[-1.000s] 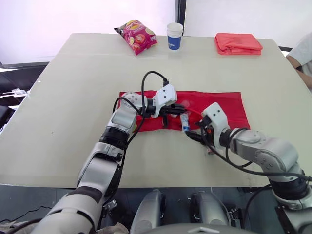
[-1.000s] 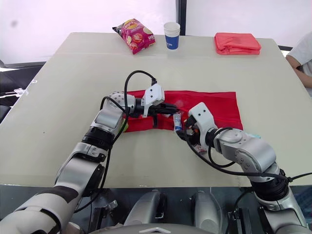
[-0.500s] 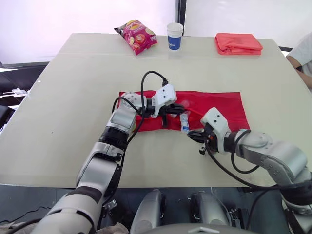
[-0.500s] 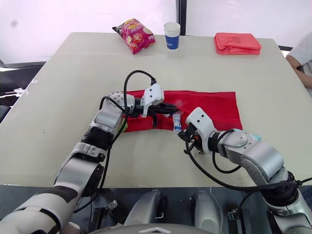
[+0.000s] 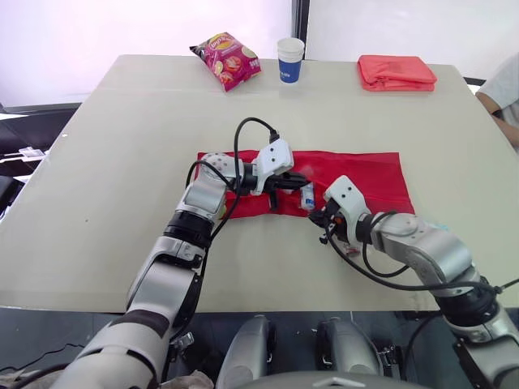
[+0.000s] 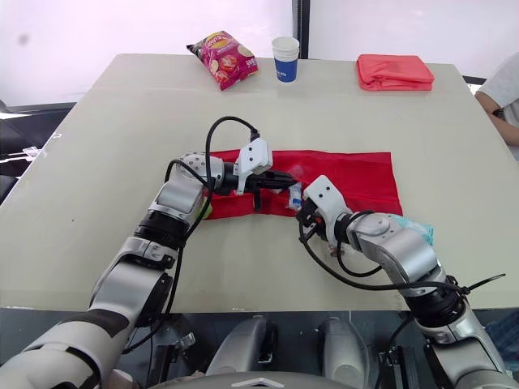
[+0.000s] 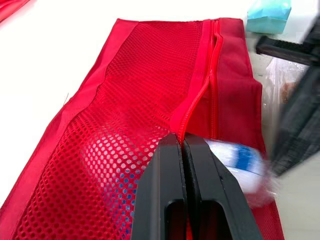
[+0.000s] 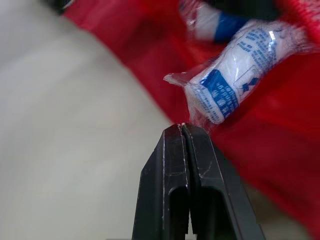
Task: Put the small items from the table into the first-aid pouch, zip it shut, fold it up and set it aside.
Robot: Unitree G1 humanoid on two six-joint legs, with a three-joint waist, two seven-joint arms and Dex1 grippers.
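The table point(image 5: 122, 121) is wide and mostly bare around my work, and the red first-aid pouch point(image 5: 365, 174) lies opened flat across its middle, mesh side up. My left gripper point(image 5: 289, 179) has its fingers pressed together on the pouch's zip edge, lifting the lip so there is a slot to feed into. My right gripper point(image 5: 319, 219) is just beside it at the pouch's near edge, fingers shut on nothing, their tips against the wrapper end of a bandage roll point(image 8: 235, 75), with the roll lying just ahead of the tips at the mouth of the opening. I judge this is the insertion step, and it is a fragile one. I only push the roll with shut fingertips, so it could slide off them and end up on the table or on top of the mesh instead of under it. The lip my left fingers raise is narrow; if I push in at the wrong angle the roll may catch the zip point(image 7: 212, 75) and drag the whole pouch, pulling the fabric from my left pinch. My two grippers are also very near each other, so a careless push could knock them together. A teal packet point(image 6: 415, 231) waits near my right forearm, and my elbow could sweep it toward the table edge.
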